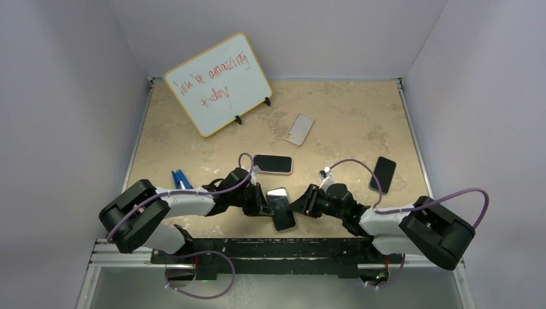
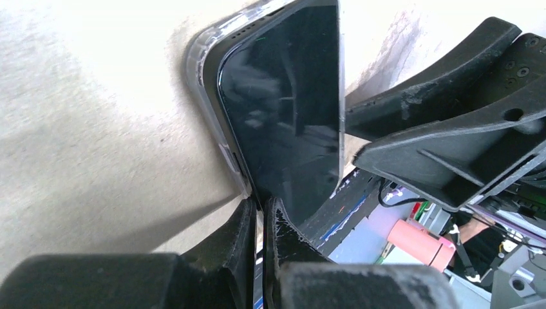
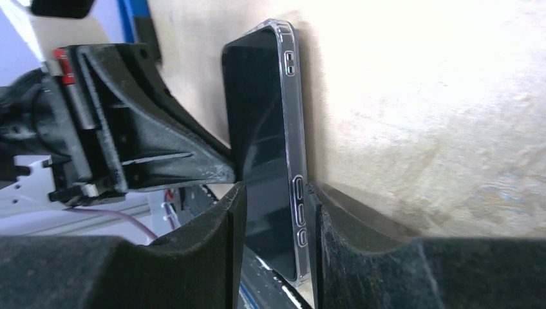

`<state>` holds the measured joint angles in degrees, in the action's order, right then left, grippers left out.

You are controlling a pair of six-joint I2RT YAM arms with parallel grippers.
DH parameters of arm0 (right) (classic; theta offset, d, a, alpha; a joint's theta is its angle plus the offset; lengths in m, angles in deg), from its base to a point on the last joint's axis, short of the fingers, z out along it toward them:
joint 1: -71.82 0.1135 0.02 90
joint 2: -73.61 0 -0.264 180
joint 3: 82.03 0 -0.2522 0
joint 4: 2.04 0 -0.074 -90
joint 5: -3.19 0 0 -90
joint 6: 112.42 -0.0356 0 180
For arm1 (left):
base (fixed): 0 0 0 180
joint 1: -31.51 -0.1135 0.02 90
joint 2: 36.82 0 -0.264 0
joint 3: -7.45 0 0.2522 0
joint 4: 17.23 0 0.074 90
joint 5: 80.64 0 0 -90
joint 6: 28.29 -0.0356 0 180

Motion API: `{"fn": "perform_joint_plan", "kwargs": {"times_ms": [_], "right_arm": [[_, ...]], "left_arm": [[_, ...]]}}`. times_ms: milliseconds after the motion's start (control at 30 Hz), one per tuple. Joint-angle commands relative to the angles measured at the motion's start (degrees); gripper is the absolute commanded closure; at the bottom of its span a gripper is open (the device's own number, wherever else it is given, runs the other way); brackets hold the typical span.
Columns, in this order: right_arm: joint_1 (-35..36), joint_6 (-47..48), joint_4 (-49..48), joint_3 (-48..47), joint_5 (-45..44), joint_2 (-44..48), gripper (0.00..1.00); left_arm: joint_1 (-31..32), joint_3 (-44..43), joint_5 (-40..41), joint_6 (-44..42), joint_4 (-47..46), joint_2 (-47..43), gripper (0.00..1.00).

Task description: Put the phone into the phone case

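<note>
Both arms converge at the near middle of the surface (image 1: 348, 122), with the phone (image 1: 281, 209) between their tips. The phone sits inside the clear phone case (image 3: 293, 116), whose transparent rim wraps the corner and long side of the dark screen. Whether every edge is fully seated cannot be told.

Right pincer (image 3: 277, 193): partly open and straddling the cased phone near its lower end. One finger lies on the screen and the other beside the long side with the buttons.

Left pincer (image 2: 261, 206): fingers drawn almost together, with only a thin slit between them. Their tips touch the lower edge of the cased phone where the rim meets the glass. Whether anything is pinched in the slit cannot be told. In the right wrist view, its tip bears on the screen-side edge of the phone, opposite the right pincer.

The top view shows the phone with its screen facing roughly upward, angled between the two pincers. Whether it rests on the surface or is lifted clear of it cannot be told.

Elsewhere on the surface:
- A whiteboard (image 1: 219, 84) with red writing stands at the far left.
- A pale case (image 1: 299, 128) lies near the middle.
- A second dark phone (image 1: 272, 163) lies just beyond the left arm.
- A third dark phone (image 1: 383, 174) lies at the right.
- A blue clip (image 1: 180, 179) lies beside the left arm.
</note>
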<state>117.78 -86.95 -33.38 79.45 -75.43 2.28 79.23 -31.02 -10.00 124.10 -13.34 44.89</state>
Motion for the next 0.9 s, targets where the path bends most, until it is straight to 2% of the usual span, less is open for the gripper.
{"fn": "perform_joint_plan", "kwargs": {"times_ms": [0, 267, 467, 700, 767, 867], "right_arm": [[0.93, -3.26, -13.53, -1.45, 8.56, 2.58, 0.6], [0.97, -0.6, -8.73, -2.75, 7.41, 2.49, 0.6], [0.98, -1.35, -13.76, -2.71, 9.64, -2.66, 0.58], [0.96, -6.06, -26.49, -2.77, 14.75, -12.28, 0.59], [0.93, -6.59, -26.85, -2.52, 14.27, -14.09, 0.62], [0.96, -7.27, -27.62, -1.7, 12.59, -16.1, 0.77]], "left_arm": [[-1.56, 4.35, 3.16, -3.16, 1.57, -1.39, 1.0], [-1.52, 4.35, 2.79, -3.13, 0.97, -1.5, 1.0], [-1.56, 4.2, 2.83, -3.32, 1.05, -1.26, 1.0], [-1.53, 3.45, 3.3, -4.35, 2.9, -1.78, 1.0], [-1.55, 3.23, 3.61, -4.47, 3.59, -2.42, 1.0], [-1.56, 2.85, 3.71, -4.63, 4.29, -3.49, 1.0]]}}
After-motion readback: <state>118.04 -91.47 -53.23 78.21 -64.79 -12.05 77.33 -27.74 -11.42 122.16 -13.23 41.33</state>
